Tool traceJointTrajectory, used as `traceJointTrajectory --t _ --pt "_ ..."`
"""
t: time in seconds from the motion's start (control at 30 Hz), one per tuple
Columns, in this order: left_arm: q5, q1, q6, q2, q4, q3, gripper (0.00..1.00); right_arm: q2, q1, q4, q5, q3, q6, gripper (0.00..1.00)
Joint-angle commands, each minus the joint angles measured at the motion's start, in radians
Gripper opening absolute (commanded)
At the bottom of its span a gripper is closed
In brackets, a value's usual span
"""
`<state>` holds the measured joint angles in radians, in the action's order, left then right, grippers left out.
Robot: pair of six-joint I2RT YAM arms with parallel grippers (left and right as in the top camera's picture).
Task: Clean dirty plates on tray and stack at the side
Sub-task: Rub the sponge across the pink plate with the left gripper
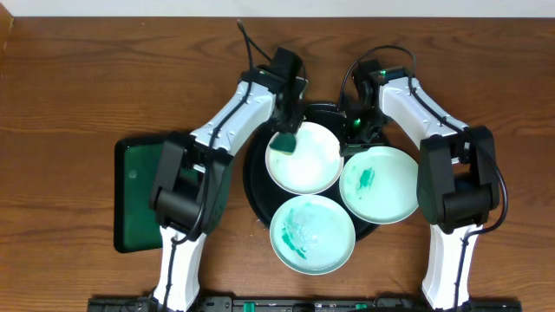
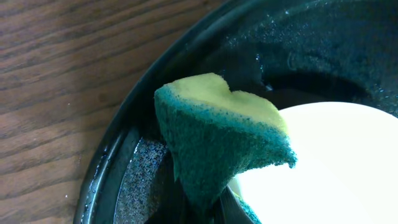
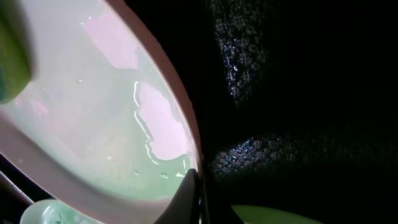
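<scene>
On the brown wooden table [image 1: 69,87], a flat green rectangular tray [image 1: 134,195] lies at the far left, its right edge hidden under the white left arm [image 1: 224,120]. The left hand [image 1: 287,134] is clenched on a yellow sponge with a green scouring face [image 2: 217,137]. The sponge is pressed to the left edge of the upper small round pale-mint plate [image 1: 308,165]. In the left wrist view both fingertips show, pinching it at the bottom.

The large round black tray with a raised rim [image 1: 253,186] sits mid-table, mostly hidden by three such plates. The upper plate looks free of smears and wet. The front plate [image 1: 314,234] bears green scribbled smears and overhangs the tray's near rim. The right plate [image 1: 386,186] has one green smear and overhangs the tray's right rim.

The right hand [image 1: 358,130] is at the upper plate's right edge. The right wrist view shows both fingertips at that rim, but I cannot tell whether it grips.
</scene>
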<state>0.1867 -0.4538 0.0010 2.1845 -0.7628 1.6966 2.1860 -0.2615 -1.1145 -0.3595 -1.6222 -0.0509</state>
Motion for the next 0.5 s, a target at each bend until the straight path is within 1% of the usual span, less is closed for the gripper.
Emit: traceJointTrajectory --t 0.0,0.27,0.33,0.47 --pt "0.022 -0.054 0.010 0.024 -0.040 -0.024 0.07 0.001 0.002 -0.009 0.014 -0.006 0.015 0.01" --pt "0.023 -0.058 -0.010 0.000 -0.064 -0.025 0.07 0.001 0.003 -0.023 0.014 -0.006 0.023 0.01" --pt "-0.002 -0.058 -0.047 -0.021 -0.076 -0.025 0.07 0.001 0.006 -0.023 0.015 -0.006 0.023 0.01" --pt "-0.047 -0.058 -0.086 -0.055 -0.122 -0.025 0.07 0.001 0.008 -0.021 0.014 -0.006 0.023 0.01"
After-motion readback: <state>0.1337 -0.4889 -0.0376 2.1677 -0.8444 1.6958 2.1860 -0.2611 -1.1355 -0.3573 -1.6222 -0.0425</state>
